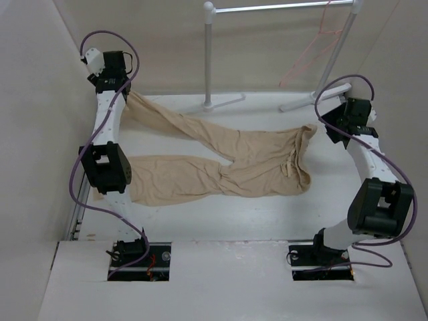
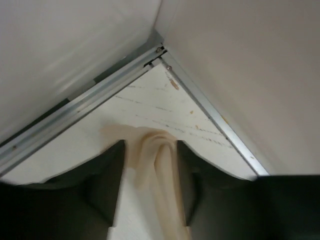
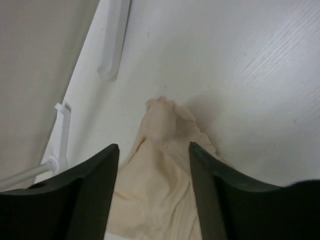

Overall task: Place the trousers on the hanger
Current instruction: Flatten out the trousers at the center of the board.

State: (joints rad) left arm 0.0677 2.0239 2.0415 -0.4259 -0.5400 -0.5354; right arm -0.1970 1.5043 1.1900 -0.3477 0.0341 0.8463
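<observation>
The trousers (image 1: 234,160) lie spread flat on the table (image 1: 221,221) between the 2 arms. The left gripper (image 2: 149,146) stands open astride a leg end (far-left corner); the right gripper (image 3: 153,147) gapes over the waist end, apparently gripping nothing. Beyond, the hanger (image 1: 311,50) hangs on the rack (image 1: 209,60).

surface: white table (image 1: 221,214) | on it: beige trousers (image 1: 254,160) spread out | rack feet (image 1: 224,100) at far edge
</observation>
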